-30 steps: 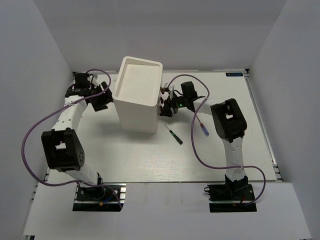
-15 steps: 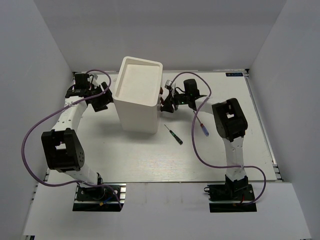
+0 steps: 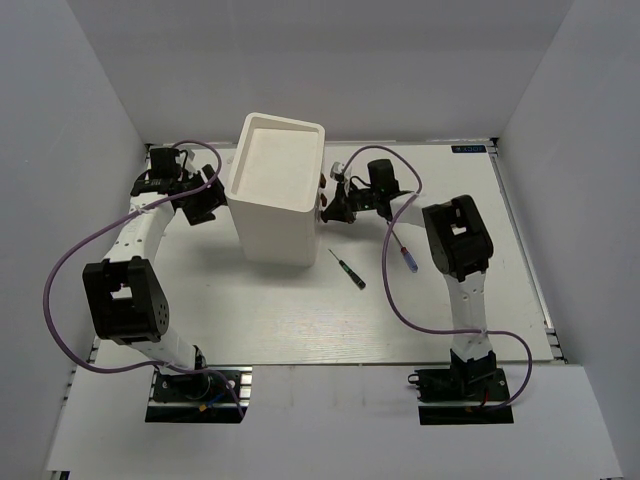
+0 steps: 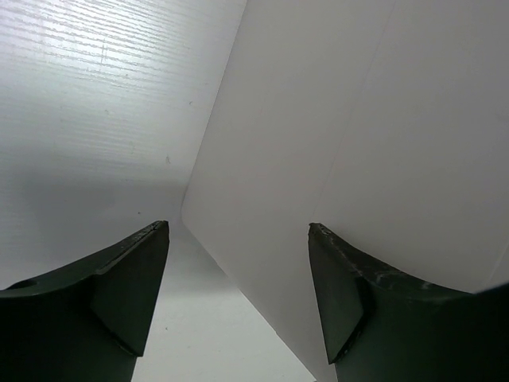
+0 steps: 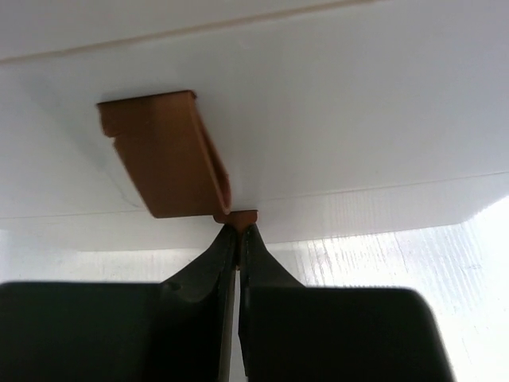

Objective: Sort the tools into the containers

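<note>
Top view with both wrist views, read from my remote console. My left gripper (image 4: 237,229) has its jaws set wide apart and holds nothing. A vertical corner of the tall white box (image 4: 342,119) lies just ahead of the gap, with the box filling the wrist view to the right and bare table to the left. I cannot tell whether either finger (image 4: 119,290) touches the wall. My right gripper (image 5: 238,232) has its jaws drawn in to a bare sliver, the tips pinching the lower part of a small brown knob (image 5: 238,215). That knob sits at the lower edge of a white drawer front (image 5: 342,111), and a larger brown pull (image 5: 163,151) stands out of that front just above and to the left of the jaws. From above, the right jaws meet the side of the box that carries the drawers, and the left jaws sit close against the opposite side (the box stands between the two grippers). The thin dark-green screwdriver (image 3: 348,268) lies loose on the surface (image 3: 300,320), back toward the arm bases from the right jaws and apart from them. The blue-handled screwdriver (image 3: 409,261) lies farther right of those jaws, just beside the right arm's elbow link and a loop of purple cable (image 3: 388,290).
</note>
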Tool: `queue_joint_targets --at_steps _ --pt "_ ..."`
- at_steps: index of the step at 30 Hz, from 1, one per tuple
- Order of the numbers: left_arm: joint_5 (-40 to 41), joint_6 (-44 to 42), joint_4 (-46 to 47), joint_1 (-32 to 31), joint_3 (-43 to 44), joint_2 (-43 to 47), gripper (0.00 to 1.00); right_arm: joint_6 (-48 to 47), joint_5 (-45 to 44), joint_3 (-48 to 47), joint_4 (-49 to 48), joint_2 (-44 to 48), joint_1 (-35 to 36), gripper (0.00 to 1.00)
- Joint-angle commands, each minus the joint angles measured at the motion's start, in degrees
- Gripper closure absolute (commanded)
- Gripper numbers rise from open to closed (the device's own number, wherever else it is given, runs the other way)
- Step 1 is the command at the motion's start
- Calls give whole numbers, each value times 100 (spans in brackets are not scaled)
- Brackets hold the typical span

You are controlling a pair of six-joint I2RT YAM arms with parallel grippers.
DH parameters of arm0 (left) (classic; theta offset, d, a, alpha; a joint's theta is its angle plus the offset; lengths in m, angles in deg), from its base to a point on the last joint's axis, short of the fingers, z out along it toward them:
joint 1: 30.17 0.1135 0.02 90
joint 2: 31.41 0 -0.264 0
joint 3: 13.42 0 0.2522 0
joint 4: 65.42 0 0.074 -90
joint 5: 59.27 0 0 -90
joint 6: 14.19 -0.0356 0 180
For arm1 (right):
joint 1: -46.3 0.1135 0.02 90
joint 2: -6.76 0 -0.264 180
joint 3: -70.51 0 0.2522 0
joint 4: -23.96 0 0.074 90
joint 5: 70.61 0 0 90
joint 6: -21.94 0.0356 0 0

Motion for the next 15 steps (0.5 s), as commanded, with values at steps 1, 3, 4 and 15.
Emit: queue_joint_targets --at_steps 1,3,4,15 --pt "-56 209 -94 -87 63 411 19 -510 -711 171 -68 387 -26 100" --pt "49 280 -32 -87 2 464 18 -669 -1325 216 57 458 -61 100" --pt "50 280 -32 -35 1 465 18 -739 -1624 303 144 554 -105 100" --pt "612 508 -155 124 124 596 15 -836 -2181 866 611 1073 -729 100"
